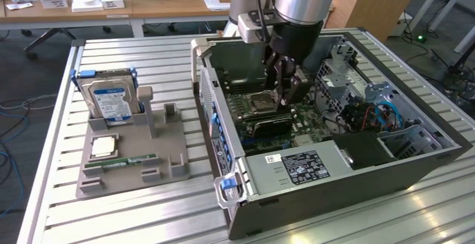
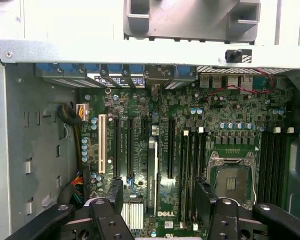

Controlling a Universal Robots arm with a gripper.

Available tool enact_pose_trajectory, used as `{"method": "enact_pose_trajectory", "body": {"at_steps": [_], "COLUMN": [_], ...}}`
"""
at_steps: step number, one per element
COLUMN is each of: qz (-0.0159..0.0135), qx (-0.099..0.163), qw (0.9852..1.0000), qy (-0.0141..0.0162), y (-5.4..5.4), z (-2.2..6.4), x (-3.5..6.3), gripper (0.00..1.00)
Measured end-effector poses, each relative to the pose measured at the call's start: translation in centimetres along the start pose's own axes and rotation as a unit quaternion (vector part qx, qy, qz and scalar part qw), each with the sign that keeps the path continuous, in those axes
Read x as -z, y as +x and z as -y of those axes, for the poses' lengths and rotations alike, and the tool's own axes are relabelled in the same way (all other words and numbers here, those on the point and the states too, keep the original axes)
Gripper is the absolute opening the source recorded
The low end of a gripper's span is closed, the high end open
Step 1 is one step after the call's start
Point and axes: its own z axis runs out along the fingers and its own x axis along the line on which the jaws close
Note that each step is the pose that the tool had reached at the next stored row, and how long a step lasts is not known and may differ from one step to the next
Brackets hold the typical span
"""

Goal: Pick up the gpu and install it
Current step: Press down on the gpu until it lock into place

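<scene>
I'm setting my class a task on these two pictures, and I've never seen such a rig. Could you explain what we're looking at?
A robot arm reaches into an open computer case on a slatted table. One picture is taken from off the arm, the other from a camera on its wrist, facing the motherboard. Beside the case, a grey holder carries a hard drive and a RAM stick. The jaws stand open, holding nothing, either side of the gpu, which stands edge-on in the board.
</scene>
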Motion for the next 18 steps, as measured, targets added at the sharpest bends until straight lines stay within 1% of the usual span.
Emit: {"method": "enact_pose_trajectory", "body": {"at_steps": [11,12,13,14,17,18], "qz": [0.0000,0.0000,0.0000,0.0000,0.0000,0.0000], "qx": [0.000,0.000,0.000,0.000,0.000,0.000], "qw": [1.0000,1.0000,1.0000,1.0000,1.0000,1.0000], "qy": [0.0000,0.0000,0.0000,0.0000,0.0000,0.0000], "y": [0.00,0.00,0.00,0.00,0.00,0.00], "z": [0.00,0.00,0.00,0.00,0.00,0.00], "x": [0.00,0.00,0.00,0.00,0.00,0.00], "gripper": [0.69,0.67,0.61,0.61,0.43,0.43]}}
